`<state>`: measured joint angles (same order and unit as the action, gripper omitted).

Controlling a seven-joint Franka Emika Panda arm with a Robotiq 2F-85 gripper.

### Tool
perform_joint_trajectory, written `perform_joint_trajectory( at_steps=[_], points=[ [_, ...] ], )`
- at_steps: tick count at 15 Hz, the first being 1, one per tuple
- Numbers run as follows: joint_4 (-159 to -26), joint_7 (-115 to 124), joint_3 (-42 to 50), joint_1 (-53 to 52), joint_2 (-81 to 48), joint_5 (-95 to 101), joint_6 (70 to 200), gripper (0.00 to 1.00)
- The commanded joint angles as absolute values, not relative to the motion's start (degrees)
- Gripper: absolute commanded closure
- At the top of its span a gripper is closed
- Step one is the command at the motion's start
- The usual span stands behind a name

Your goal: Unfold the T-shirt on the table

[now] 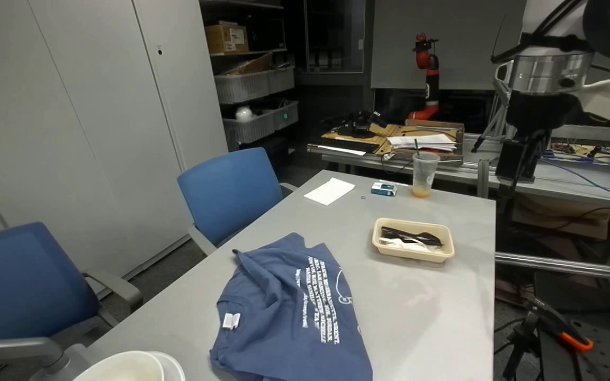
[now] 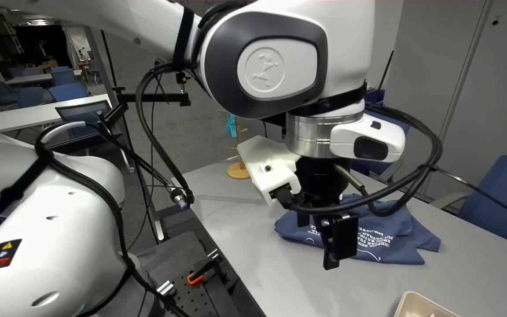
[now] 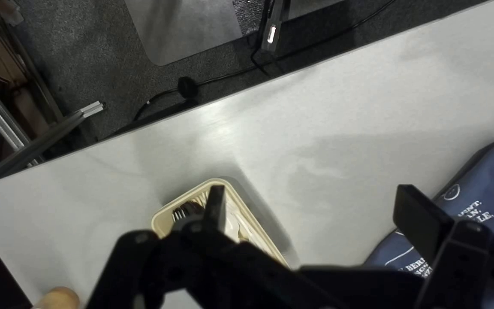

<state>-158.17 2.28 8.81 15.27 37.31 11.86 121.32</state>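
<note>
The T-shirt [image 1: 284, 312] lies rumpled on the desk [image 1: 416, 309], probably with folds left to undo. The tool [image 3: 317, 209] hangs clear of it, jaws spread wide (nothing held), presumably to admit cloth.

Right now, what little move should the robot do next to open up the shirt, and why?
I'd probably bring the open hand sideways over the edge of the shirt nearest the tray. The hand holds nothing, and in the wrist view the shirt lies off to the right. The shirt is bunched and creased on the table, so pulling an edge might help.
</note>
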Motion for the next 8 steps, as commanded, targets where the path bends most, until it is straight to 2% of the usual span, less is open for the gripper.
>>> perform_joint_trajectory(
  at_steps=[1,8],
  points=[
    [-158.1,2.3,7.7,14.2,37.1,11.5,121.5,0.00],
    [-157.7,5.8,-0.6,5.3,35.5,7.5,121.0,0.00]
  ],
)
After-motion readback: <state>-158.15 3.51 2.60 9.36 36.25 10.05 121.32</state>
